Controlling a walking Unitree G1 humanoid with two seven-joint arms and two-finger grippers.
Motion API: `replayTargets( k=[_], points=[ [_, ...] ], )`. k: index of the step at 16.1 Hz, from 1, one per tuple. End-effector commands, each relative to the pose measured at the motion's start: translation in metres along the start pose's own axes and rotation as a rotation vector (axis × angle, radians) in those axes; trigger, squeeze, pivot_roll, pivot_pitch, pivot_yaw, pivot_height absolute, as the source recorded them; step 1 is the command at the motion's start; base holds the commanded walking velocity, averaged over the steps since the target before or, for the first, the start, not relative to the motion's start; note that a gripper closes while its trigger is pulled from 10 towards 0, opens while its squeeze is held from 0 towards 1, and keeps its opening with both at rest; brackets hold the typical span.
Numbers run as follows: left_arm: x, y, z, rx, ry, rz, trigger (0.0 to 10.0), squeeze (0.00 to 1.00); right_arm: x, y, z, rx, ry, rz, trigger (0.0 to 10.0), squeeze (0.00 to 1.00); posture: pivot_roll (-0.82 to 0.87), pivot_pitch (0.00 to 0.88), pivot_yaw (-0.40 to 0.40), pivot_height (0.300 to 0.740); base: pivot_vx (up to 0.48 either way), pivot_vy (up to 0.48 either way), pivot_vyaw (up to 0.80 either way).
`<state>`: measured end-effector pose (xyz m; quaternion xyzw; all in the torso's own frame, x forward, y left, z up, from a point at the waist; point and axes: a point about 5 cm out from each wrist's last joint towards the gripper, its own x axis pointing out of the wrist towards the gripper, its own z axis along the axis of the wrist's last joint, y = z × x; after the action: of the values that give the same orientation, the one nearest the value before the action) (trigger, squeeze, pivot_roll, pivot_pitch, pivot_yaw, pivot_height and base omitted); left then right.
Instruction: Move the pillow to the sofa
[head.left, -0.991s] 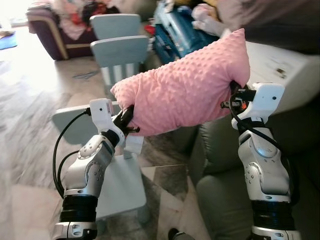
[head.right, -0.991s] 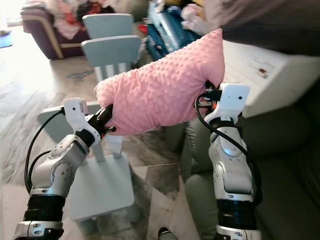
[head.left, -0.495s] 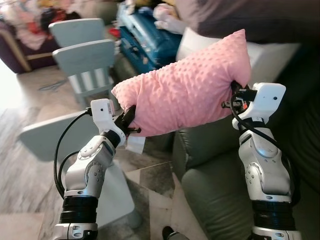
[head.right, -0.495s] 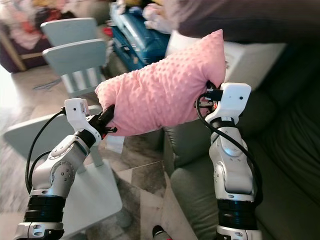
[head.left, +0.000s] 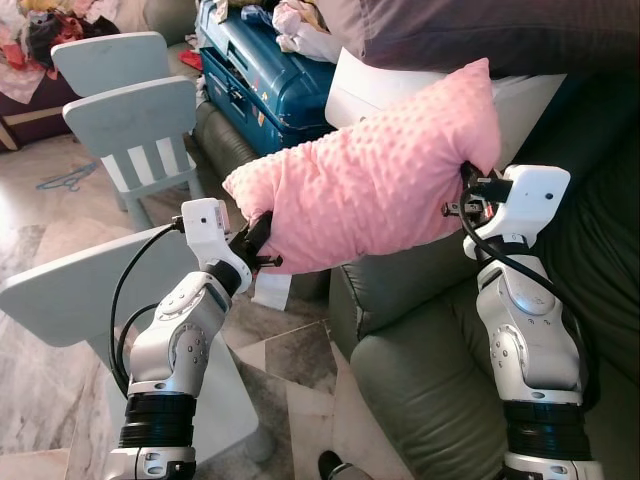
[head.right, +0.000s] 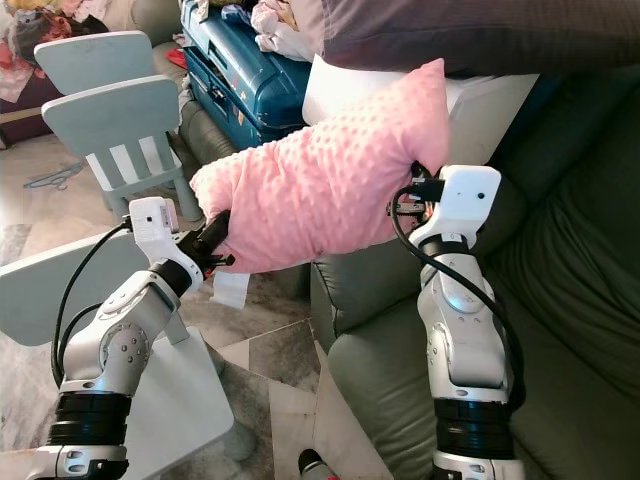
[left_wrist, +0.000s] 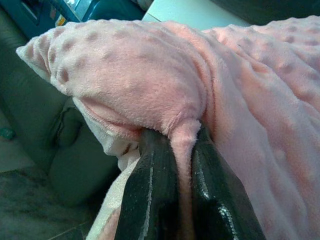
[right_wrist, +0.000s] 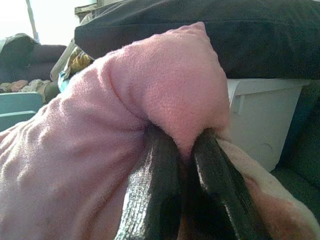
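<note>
I am holding the pink dotted pillow (head.left: 375, 180) up in the air across the middle of the frame, carried between both arms, its long side tilting up toward the upper right. My left pincer (head.left: 258, 240) is pinching the pillow's lower left corner; in the left wrist view its two black fingers (left_wrist: 150, 200) are closing narrowly on a fold of pink fabric squeezed between them. My right pincer (head.left: 468, 190) is gripping the pillow's right end just below its top corner, and in the right wrist view its fingers (right_wrist: 155, 195) are likewise clamping a bunched ridge of the pillow. The pillow is hanging above the front edge of the dark green sofa (head.left: 430, 350), which is taking up the lower right of the frame; it is not touching the seat cushion. A white box (head.left: 365, 90) is sitting on the sofa behind the pillow, with a dark cushion (head.left: 480, 30) lying on top of it. A blue suitcase (head.left: 255, 80) is sitting at the upper middle, and two pale blue children's chairs (head.left: 135, 120) are standing at the upper left. A pale blue children's chair (head.left: 70, 295) is sitting at the lower left, beside my left arm.
</note>
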<state>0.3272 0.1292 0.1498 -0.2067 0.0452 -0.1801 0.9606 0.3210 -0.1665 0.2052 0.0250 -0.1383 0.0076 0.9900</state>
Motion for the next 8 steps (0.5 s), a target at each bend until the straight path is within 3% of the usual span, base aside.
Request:
replayTargets(
  k=[1,8],
  points=[
    [0.0007,-0.0043,0.0052,-0.004,-0.019,-0.015,10.0,0.00,0.0006,0.0016,0.0096,0.007,-0.037,0.013,0.0,0.00,-0.14,0.101,-0.028,0.740,0.000,0.000,-0.52],
    [0.0010,-0.0031,0.0086,-0.023,-0.034,-0.005,10.0,0.00,0.0002,0.0025,0.0072,0.002,-0.029,0.027,0.0,0.00,-0.14,0.096,-0.026,0.740,0.000,0.000,0.00]
  ],
)
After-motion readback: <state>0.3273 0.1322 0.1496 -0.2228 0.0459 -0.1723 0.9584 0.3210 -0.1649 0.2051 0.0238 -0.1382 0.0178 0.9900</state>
